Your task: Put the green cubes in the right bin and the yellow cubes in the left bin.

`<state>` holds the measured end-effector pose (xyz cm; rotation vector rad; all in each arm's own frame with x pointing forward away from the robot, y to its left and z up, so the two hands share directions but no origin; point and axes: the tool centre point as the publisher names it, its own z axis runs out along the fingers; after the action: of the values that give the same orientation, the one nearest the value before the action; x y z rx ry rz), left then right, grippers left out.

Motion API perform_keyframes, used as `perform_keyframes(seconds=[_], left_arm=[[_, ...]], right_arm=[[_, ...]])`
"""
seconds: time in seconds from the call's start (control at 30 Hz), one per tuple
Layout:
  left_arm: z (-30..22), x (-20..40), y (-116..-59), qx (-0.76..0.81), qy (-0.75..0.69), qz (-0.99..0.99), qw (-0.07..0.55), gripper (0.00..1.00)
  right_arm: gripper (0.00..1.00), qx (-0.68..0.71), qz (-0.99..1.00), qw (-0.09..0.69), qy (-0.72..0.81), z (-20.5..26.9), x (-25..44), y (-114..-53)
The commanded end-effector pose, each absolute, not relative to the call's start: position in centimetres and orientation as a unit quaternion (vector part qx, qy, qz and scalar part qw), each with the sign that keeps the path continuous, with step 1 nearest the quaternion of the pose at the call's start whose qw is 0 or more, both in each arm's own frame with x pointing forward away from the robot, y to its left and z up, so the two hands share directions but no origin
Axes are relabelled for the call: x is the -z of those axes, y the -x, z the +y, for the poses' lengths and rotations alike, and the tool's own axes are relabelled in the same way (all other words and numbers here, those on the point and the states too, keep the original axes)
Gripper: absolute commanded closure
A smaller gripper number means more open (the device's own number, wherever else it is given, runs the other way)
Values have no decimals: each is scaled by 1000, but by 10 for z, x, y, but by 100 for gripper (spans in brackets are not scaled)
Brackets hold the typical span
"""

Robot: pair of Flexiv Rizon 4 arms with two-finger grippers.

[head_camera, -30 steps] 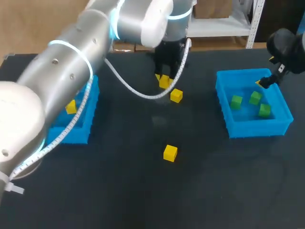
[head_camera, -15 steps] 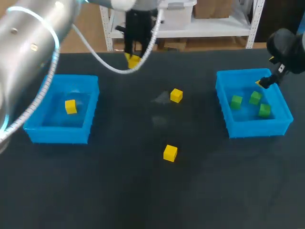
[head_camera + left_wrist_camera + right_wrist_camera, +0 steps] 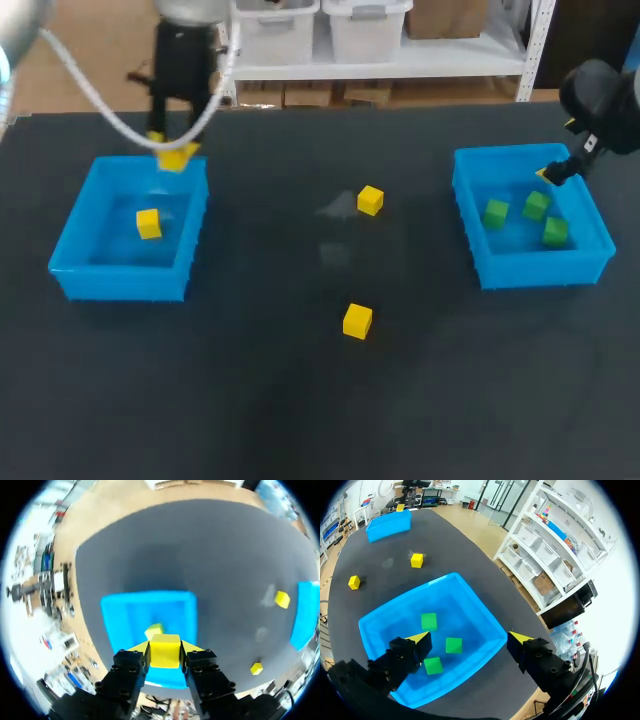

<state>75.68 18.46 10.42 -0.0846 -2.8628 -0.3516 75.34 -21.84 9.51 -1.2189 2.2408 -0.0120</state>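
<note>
So, step: carrying the held yellow cube point(image 3: 165, 649) to the left bin point(image 3: 120, 283); looks close to drop-off.
Left claw point(image 3: 165, 656): clenched on that cube, a finger on each side; hangs over the bin's far rim, pointing down.
Next move: prob. needs a bit more travel toward bin centre, then release. Letting go at the rim risks a bounce out.
Left bin contents: one yellow cube point(image 3: 149, 223) inside.
To do: 2 loose yellow cubes on the worktop point(image 3: 300, 420), one point(image 3: 370, 200) farther, one point(image 3: 357, 320) nearer.
Right claw point(image 3: 470, 639): released, empty, over the right bin point(image 3: 408, 600); arm enters from far right.
Green: 3 green cubes point(image 3: 536, 205) in right bin; seems done.
</note>
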Motion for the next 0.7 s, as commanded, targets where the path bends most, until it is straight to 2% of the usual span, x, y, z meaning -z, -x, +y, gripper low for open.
perform_keyframes(seconds=[0.03,0.13,0.17,0.2,0.23,0.27,0.3,0.5,0.7], left_arm=[[227,-97,-703,75,14,-997,-9,100],[234,-90,-695,74,12,-997,1,100],[234,-89,-693,74,12,-997,5,95],[233,-88,-692,72,13,-997,8,53],[232,-87,-691,69,14,-997,10,17],[232,-87,-691,68,14,-998,10,5],[230,-86,-691,67,14,-998,11,0],[216,-87,-694,57,28,-998,8,0],[179,-101,-707,62,97,-993,-15,0]], right_arm=[[0,5,840,292,457,-218,-95,-753],[0,5,840,292,457,-218,-95,-753],[0,5,840,292,457,-218,-95,-753],[0,5,840,292,457,-218,-95,-753],[0,5,840,292,457,-218,-95,-753],[0,5,840,292,457,-218,-95,-753],[0,5,840,292,457,-218,-95,-753],[0,5,840,292,457,-218,-95,-753],[0,5,840,292,457,-218,-95,-753]])
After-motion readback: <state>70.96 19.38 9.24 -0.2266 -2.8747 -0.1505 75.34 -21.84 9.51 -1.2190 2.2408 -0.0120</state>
